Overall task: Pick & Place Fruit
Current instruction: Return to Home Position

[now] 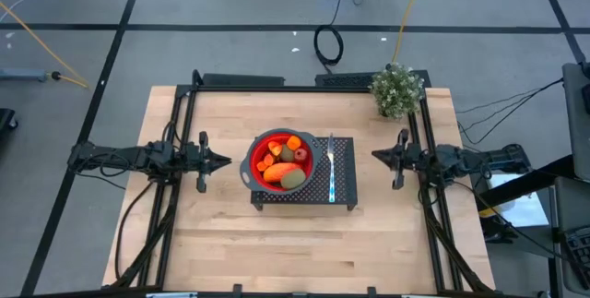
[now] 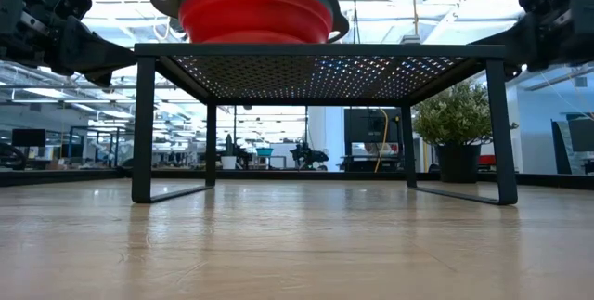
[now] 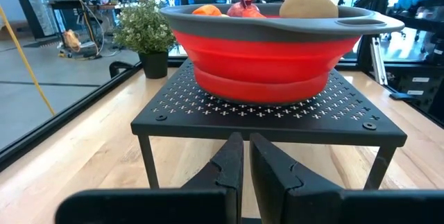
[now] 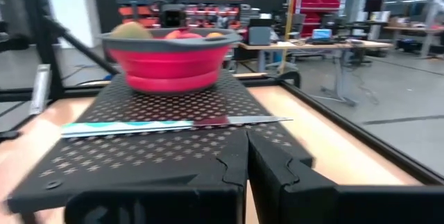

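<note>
Now fruit (image 1: 281, 163) sits in the red bowl (image 1: 257, 147); left pincer (image 1: 224, 160) and right pincer (image 1: 376, 155) hang clenched, empty.

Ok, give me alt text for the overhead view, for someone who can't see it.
A red bowl of toy fruit sits on a black perforated shelf at the middle of a wooden table, a knife beside it. The left gripper and right gripper wait shut at either side.

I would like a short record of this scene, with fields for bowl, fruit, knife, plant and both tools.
bowl: red, on the black shelf
fruit: inside the bowl
knife: on the shelf, beside the bowl
plant: far right corner of the table
left tool: shut, empty, left of the shelf
right tool: shut, empty, right of the shelf
</note>
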`<state>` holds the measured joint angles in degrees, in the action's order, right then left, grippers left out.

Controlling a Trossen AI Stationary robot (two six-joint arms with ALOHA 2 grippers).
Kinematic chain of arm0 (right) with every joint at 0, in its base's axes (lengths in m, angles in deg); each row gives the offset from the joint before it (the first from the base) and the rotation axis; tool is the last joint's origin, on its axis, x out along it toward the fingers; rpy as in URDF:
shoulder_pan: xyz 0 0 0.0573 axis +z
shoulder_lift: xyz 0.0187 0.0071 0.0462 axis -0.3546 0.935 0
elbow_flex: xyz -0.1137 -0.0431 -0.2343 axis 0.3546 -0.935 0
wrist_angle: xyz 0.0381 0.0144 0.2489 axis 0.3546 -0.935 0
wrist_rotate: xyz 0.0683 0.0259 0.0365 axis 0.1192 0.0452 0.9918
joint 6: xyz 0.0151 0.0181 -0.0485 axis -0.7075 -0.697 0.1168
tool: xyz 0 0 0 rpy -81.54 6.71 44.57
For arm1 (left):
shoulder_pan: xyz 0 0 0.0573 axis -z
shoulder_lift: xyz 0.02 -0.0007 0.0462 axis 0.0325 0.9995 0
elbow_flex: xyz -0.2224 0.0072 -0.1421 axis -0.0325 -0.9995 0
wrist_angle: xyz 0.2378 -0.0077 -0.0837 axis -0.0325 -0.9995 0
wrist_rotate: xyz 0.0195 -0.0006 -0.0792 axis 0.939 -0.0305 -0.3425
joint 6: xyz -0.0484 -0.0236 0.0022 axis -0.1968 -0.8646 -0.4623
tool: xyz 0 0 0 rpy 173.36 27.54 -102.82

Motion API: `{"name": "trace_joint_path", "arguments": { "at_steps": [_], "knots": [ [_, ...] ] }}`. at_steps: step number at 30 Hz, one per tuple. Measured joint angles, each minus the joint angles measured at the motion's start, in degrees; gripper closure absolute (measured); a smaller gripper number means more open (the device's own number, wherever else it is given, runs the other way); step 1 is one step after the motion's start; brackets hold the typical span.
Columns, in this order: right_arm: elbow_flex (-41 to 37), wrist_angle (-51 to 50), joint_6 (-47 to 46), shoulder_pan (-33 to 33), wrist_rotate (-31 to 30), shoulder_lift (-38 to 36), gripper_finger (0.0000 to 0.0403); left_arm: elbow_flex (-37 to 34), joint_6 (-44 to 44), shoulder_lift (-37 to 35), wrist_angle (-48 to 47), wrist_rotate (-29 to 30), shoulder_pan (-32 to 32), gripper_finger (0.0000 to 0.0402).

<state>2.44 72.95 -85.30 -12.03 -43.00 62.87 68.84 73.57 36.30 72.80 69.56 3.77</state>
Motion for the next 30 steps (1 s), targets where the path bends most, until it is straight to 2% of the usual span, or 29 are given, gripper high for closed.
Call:
{"name": "trace_joint_path", "arguments": {
  "at_steps": [7,30],
  "knots": [
    [0.0,0.1,0.0,-4.2,-0.1,0.0,0.0403,0.0,0.0,0.0,0.0,0.0,0.0,0.0376],
    [0.1,0.1,0.0,-4.2,0.0,0.0,0.0403,0.0,0.1,0.0,0.0,0.0,0.0,0.0376]
  ]
}}
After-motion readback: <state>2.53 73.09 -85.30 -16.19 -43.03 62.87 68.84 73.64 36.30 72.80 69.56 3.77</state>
